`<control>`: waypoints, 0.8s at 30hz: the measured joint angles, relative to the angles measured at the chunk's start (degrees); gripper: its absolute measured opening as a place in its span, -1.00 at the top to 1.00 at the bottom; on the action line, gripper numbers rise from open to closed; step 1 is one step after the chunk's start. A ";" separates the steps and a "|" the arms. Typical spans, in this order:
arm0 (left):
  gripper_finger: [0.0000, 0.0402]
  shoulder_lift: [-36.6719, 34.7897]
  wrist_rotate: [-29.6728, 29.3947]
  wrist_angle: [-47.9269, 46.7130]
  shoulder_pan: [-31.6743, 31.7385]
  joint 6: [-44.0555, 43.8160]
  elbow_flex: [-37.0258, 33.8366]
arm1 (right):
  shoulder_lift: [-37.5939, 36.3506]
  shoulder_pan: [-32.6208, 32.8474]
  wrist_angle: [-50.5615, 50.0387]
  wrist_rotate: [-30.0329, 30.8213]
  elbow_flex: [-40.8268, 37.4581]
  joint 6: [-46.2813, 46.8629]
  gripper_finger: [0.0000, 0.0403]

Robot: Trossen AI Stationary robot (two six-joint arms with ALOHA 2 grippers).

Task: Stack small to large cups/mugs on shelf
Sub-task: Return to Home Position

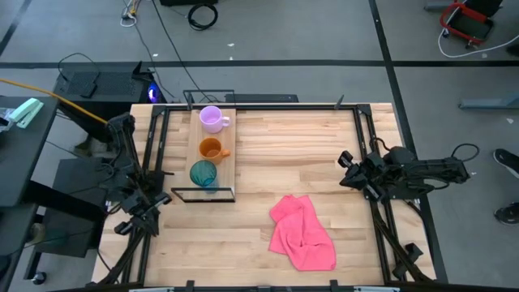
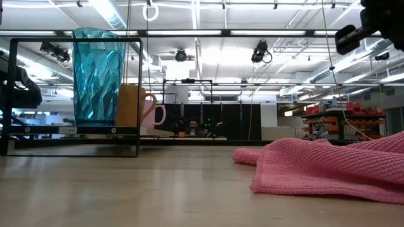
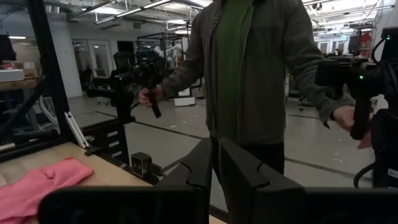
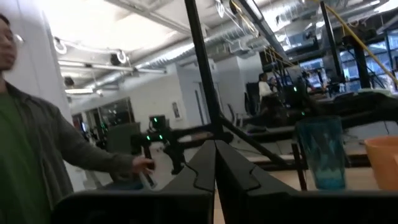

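Observation:
Three cups stand in a row on the light-wood shelf (image 1: 228,135) at the table's far left: a pale purple mug (image 1: 212,118) farthest, an orange mug (image 1: 210,149) in the middle, and a teal patterned cup (image 1: 203,173) nearest. In the low view the teal cup (image 2: 98,75) stands in front of the orange mug (image 2: 132,104) and the purple mug (image 2: 156,115). My left gripper (image 1: 163,197) is shut and empty at the table's left edge, near the shelf's near end. My right gripper (image 1: 346,169) is shut and empty at the right edge. Its wrist view shows the teal cup (image 4: 321,152) and the orange mug (image 4: 382,162) far off.
A pink cloth (image 1: 302,232) lies crumpled on the table, near and right of centre. Bare wood lies between the shelf and my right gripper. A black frame (image 1: 357,122) runs along the table's edges. A person (image 3: 255,68) stands at the table's near side, holding control handles.

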 joint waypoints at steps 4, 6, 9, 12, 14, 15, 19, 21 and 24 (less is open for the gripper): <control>0.82 0.00 -0.01 0.00 0.00 0.00 0.00 | 0.00 0.00 -0.77 0.02 0.00 -0.21 0.92; 0.81 0.00 0.00 0.00 0.00 0.02 0.00 | 0.02 0.00 -0.83 0.02 0.00 -0.21 0.92; 0.79 0.00 0.00 0.00 0.00 0.00 0.00 | 0.02 0.00 -0.80 0.02 0.00 -0.21 0.92; 0.79 0.00 0.00 0.00 0.00 0.00 0.00 | 0.01 0.00 -0.79 0.02 0.00 -0.20 0.92; 0.80 0.00 0.00 0.00 0.00 0.03 0.00 | 0.02 0.00 -0.79 0.02 0.00 -0.19 0.92; 0.80 0.00 0.00 0.00 0.00 0.03 0.00 | 0.01 0.00 -0.79 0.02 0.00 -0.19 0.92; 0.83 0.00 0.00 0.00 0.00 0.03 0.00 | 0.00 0.00 -0.79 0.02 0.00 -0.19 0.92; 0.84 0.00 0.00 0.00 0.00 0.00 0.00 | 0.01 0.00 -0.79 0.02 0.00 -0.19 0.92; 0.83 0.01 0.00 0.00 0.00 0.03 0.00 | 0.02 0.00 -0.79 0.02 0.00 -0.19 0.92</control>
